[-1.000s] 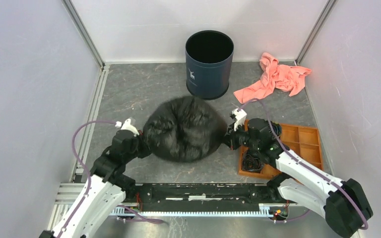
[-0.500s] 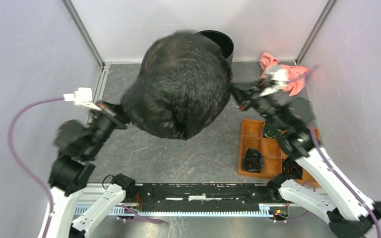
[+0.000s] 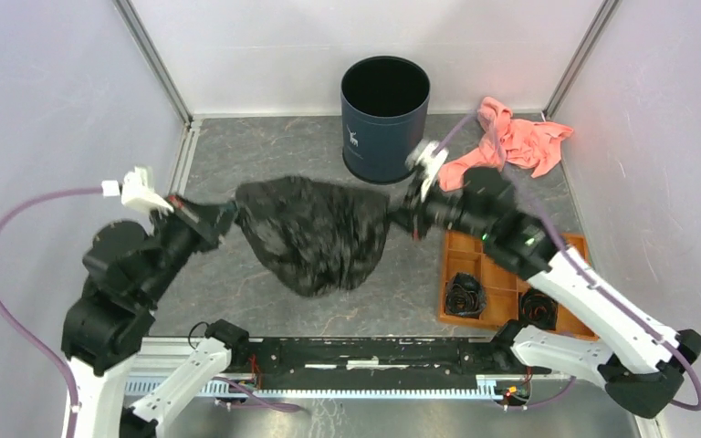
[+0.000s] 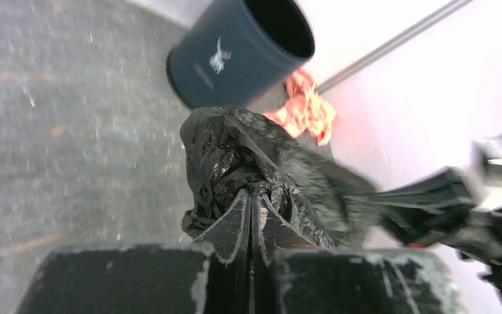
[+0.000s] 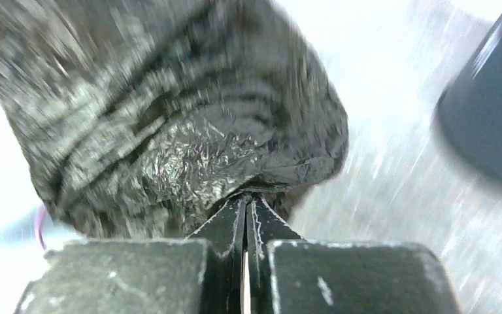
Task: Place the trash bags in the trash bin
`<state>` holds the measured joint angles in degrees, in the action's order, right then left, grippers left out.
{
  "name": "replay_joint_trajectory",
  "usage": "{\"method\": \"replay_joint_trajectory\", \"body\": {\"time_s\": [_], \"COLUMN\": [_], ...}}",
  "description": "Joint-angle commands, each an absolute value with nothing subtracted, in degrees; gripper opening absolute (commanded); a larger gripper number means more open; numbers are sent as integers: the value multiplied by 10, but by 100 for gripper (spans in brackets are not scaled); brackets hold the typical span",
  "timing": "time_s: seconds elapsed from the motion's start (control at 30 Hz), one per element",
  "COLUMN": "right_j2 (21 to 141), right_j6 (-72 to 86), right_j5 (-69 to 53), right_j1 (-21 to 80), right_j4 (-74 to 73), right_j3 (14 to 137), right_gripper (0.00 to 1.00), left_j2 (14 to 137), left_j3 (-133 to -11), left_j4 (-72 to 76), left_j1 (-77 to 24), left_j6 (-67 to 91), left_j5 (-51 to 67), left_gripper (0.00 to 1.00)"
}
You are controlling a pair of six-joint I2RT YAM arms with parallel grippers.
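The black glossy trash bag [image 3: 315,233] hangs stretched between my two grippers above the table, sagging in the middle. My left gripper [image 3: 230,217] is shut on the bag's left edge, its fingers [image 4: 235,222] pinching bunched film [image 4: 235,154]. On the right edge, my right gripper [image 3: 400,217] is shut as well, the wrinkly film [image 5: 170,131] filling that view above its tips [image 5: 246,196]. The navy trash bin [image 3: 384,119] with a white deer logo stands upright and open behind the bag, and it also shows at the top of the left wrist view [image 4: 235,55].
A salmon-pink cloth [image 3: 511,141] lies at the back right beside the bin. An orange compartment tray [image 3: 557,265] with small black rolls [image 3: 464,294] sits under my right arm. Enclosure walls [image 3: 55,109] stand close on left, right and back.
The bag was flung up over the bin, ballooning, half a second ago; it has dropped back down, flatter, in front of the bin. Both arms stay raised, still gripping.
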<state>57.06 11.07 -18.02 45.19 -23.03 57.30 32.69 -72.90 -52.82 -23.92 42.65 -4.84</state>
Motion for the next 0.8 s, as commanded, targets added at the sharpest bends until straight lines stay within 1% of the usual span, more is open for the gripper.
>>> {"method": "replay_joint_trajectory", "body": {"time_s": [0.0, 0.07, 0.1, 0.2, 0.23, 0.27, 0.3, 0.37, 0.43, 0.53, 0.63, 0.7, 0.77], "right_j2": [647, 704, 724, 778, 776, 759, 729, 663, 603, 550, 567, 593, 619], "right_j6": [114, 142, 153, 135, 132, 130, 124, 118, 123, 115, 82, 69, 80], "right_j5": [-145, -224, -240, -300, -328, -328, -302, -258, -245, -232, -159, -139, -196], "right_j1": [382, 318, 299, 291, 302, 319, 349, 410, 439, 440, 436, 409, 349], "right_j4": [-211, -181, -167, -170, -155, -145, -147, -173, -220, -280, -338, -332, -281], "right_j3": [778, 774, 755, 662, 603, 558, 515, 480, 486, 557, 658, 691, 663], "right_gripper": [0, 0, 0, 0, 0, 0, 0, 0, 0, 0, 0, 0, 0], "left_j2": [496, 569, 600, 651, 653, 647, 634, 575, 503, 467, 463, 471, 493], "left_j3": [-803, -809, -805, -756, -734, -716, -698, -687, -713, -788, -830, -821, -804], "left_j4": [-516, -517, -521, -520, -524, -530, -537, -557, -588, -626, -615, -603, -598], "left_j1": [-239, -238, -238, -227, -224, -223, -222, -222, -222, -222, -222, -222, -222], "left_j6": [375, 352, 343, 322, 318, 313, 309, 306, 314, 329, 344, 354, 358], "left_j5": [-114, -121, -116, -100, -94, -79, -64, -28, -27, -17, -3, -36, -76], "left_gripper": [2, 2, 2, 2, 2, 2, 2, 2, 2, 2, 2, 2, 2]}}
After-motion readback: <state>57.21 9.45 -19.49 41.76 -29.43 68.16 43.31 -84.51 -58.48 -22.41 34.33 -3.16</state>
